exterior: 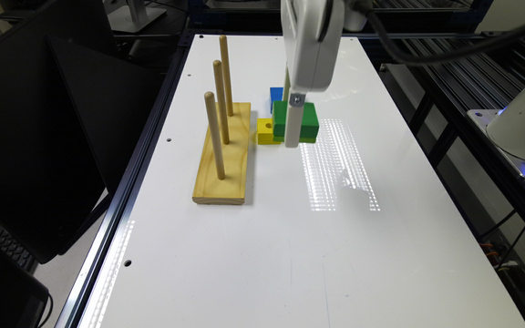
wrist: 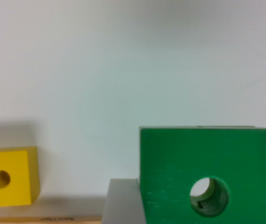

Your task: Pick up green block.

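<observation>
green block (exterior: pixel 306 119), yellow block (exterior: pixel 266 131) beside, blue block (exterior: pixel 275 94) behind

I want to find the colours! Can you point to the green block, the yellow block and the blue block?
green block (exterior: pixel 307 119): exterior view, on its green face.
yellow block (wrist: pixel 16 175): wrist view, on its top face beside the hole.
blue block (exterior: pixel 275 94): exterior view, on its visible blue face.

High exterior overview; close wrist view downward

Bright overhead glare on glossy white table (exterior: pixel 335 255)
</observation>
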